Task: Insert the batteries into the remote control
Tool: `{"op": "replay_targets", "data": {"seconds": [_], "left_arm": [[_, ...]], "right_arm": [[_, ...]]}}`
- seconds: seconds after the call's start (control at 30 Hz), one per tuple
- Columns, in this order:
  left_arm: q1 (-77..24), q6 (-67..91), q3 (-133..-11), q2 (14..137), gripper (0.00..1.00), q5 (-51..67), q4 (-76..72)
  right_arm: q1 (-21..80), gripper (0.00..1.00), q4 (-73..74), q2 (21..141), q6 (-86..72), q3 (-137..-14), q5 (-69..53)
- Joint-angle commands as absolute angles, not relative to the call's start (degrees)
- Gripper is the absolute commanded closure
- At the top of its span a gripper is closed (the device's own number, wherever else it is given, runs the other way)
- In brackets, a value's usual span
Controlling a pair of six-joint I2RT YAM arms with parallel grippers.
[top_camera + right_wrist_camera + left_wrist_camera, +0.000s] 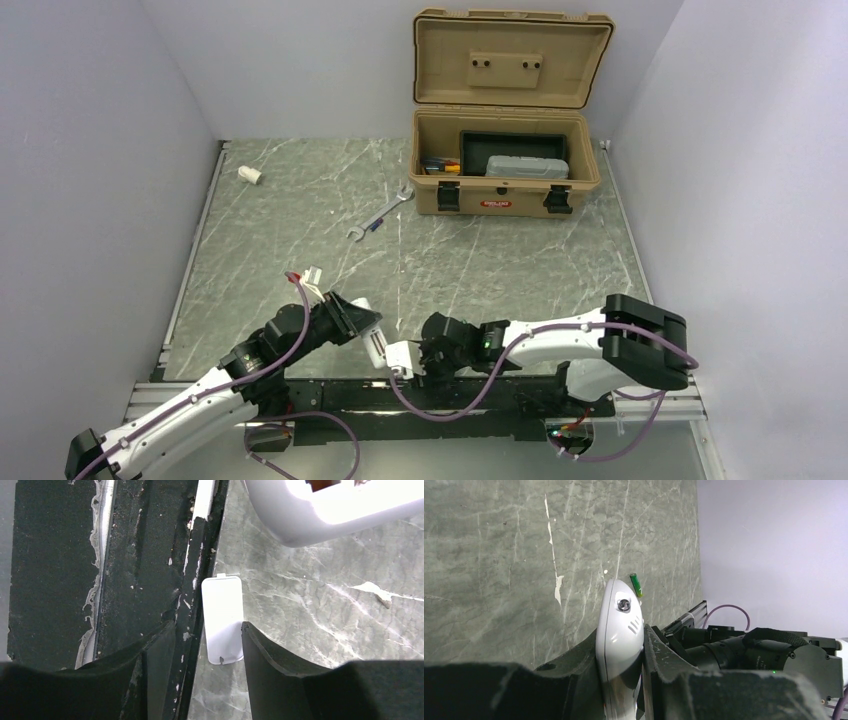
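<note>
**Ana:** Where does the remote (620,617) sit?

**Ben:** In the left claw (620,636). The two fingers are closed tight on its sides. It stands edge-on, and its rounded end sticks out past the fingertips. The pictures do not show whether it touches the table (300,200).

**Ana:** And the other claw?

**Ben:** The right claw (207,626) hangs just beside the remote, on the side nearer the arm bases. Its fingers are spread partway and grip nothing. A small white cover (223,617) lies flat on the table between them. One finger is right at the cover's edge, and there is a clear gap to the other finger.

**Ana:** How does the cover lie relative to the remote?

**Ben:** It is near the remote but not touching it. In the right wrist view the remote's white body fills the top corner, washed out by glare, with a dark cut-out at the frame's edge.

**Ana:** Any battery to see?

**Ben:** One green battery (636,584) shows in the left wrist view. It lies on the table just past the remote's rounded end. No other battery can be made out.

**Ana:** What else is around?

**Ben:** A tan toolbox (505,195) stands well away from the remote, on the far side of it, with its lid open. A silver wrench (380,215) lies between the remote and the toolbox, closer to the box. A stubby white cylinder (250,175) lies well away from the remote, towards the far left.
</note>
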State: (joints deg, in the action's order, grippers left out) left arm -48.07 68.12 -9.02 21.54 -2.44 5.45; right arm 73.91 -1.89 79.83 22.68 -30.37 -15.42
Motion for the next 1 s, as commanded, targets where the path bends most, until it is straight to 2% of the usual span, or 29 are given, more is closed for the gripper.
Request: {"op": "replay_targets", "data": {"seconds": [0.0,0.43,0.6,0.97], "left_arm": [[-48.08,68.43,-10.02,20.7,1.0,-3.51,4.73],[-48.03,68.62,-9.45,19.61,1.0,-3.51,4.72],[-48.02,68.73,-9.32,19.25,1.0,-3.59,4.65],[-47.92,68.72,-9.14,19.68,1.0,-3.45,4.07]], "right_arm": [[73.14,0.47,-2.25,81.42,22.49,-32.59,-16.65],[72.18,0.57,-0.62,84.29,20.06,-33.84,-16.19],[71.3,0.65,-0.62,84.49,18.59,-33.71,-15.98],[69.41,0.77,-2.18,83.89,14.22,-33.33,-15.95]]}}
